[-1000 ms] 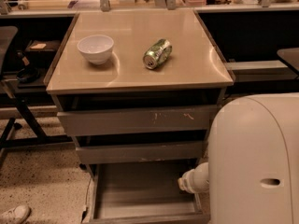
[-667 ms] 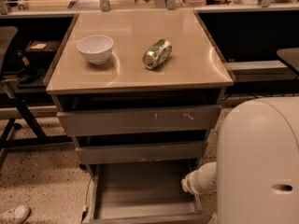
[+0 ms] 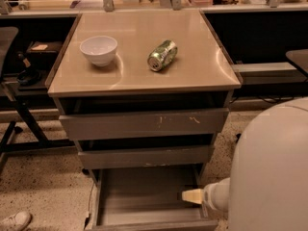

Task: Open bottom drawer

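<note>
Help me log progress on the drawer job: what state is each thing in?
bottom drawer: pulled out, tray empty
middle drawer: in or nearly in
top drawer: in or nearly in
bowl: upright, looks empty
can: lying on its side
pincer: at the bottom drawer's right side

Bottom drawer (image 3: 144, 196) open (grey tray), jaws at right.

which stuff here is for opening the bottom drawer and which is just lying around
For the job: bottom drawer, pulled out; claw, at its right side.
Lying about: white bowl and green can on the cabinet top; middle drawer; scratched top drawer.
</note>
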You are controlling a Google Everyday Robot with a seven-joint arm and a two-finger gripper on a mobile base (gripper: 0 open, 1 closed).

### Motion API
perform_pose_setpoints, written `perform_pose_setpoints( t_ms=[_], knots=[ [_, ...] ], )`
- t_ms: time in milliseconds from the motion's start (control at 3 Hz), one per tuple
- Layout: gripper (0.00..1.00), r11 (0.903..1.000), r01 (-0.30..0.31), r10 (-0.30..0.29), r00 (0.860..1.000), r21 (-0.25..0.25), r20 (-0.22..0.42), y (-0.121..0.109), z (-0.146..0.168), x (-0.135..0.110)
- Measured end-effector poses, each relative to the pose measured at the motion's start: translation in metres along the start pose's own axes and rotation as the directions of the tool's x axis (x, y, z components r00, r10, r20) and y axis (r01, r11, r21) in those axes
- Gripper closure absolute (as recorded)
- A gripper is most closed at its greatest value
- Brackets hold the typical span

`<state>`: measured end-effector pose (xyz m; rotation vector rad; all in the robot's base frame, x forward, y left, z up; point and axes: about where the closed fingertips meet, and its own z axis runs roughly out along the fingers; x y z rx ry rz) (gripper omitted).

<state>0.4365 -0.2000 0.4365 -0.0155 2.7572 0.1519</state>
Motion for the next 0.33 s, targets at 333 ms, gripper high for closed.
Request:
perform_pose_setpoints(
  t_ms=[333],
  knots=[
    [0.0,0.9923,-0.1,0.101,0.995,0.073,-0.013,-0.0095,-0.031,0.0298]
  ],
)
